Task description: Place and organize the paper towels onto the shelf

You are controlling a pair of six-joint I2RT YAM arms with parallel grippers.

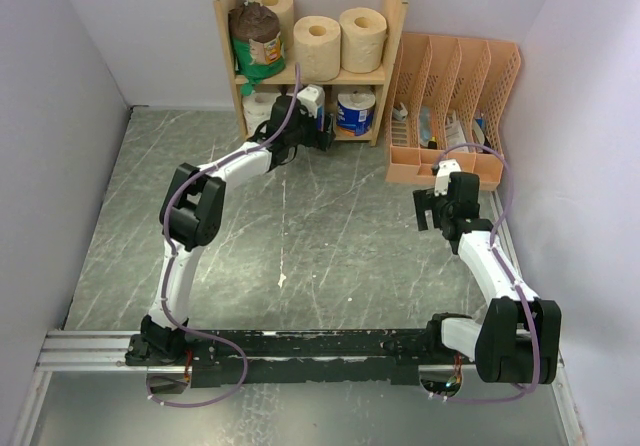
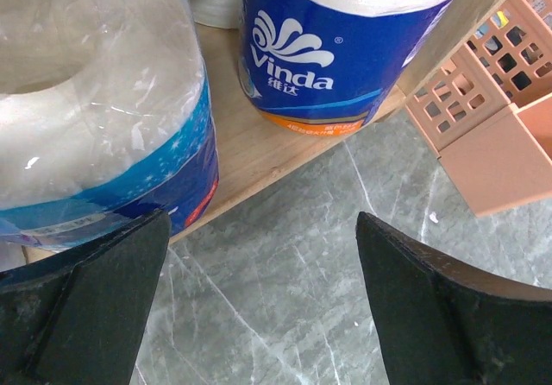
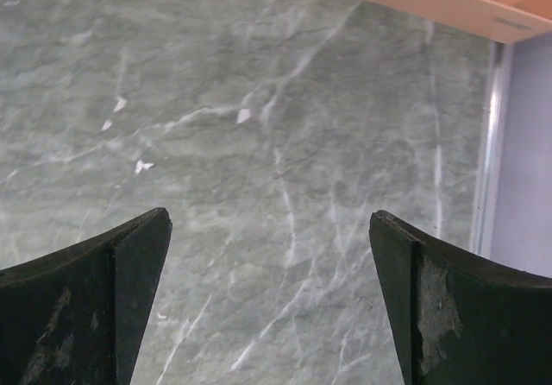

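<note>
Grey marbled tabletop (image 1: pixel 330 256), white walls round it, wooden shelf (image 1: pixel 393 26) at the far edge, orange file organizer (image 1: pixel 455 76) just right of it

Progress: looks near done to me. No rolls lie on the table in any view, and every one I can see is on the shelf

Count from the top view:
- upper tier 4: three tan rolls (image 1: pixel 317 46) plus one green-and-brown roll (image 1: pixel 257 38)
- lower tier 3: one white roll (image 1: pixel 262 109), two blue-wrapped rolls (image 1: pixel 356 111)
- 7 total. The left wrist view shows a bit of white behind the blue pair. Could be another roll, can't tell

Left claw (image 1: pixel 322 131) sits at the lower tier's front edge, jaws spread, nothing in them. The nearer blue roll (image 2: pixel 95 117) stands on the board just ahead of it, with the other blue one beside it and a gap between

Right claw (image 1: pixel 445 178) hangs over bare table near the organizer, jaws spread, empty

Left to do, my guess: tidy-up only. The blue pair stand close to the board's front edge and could be nudged back
</note>
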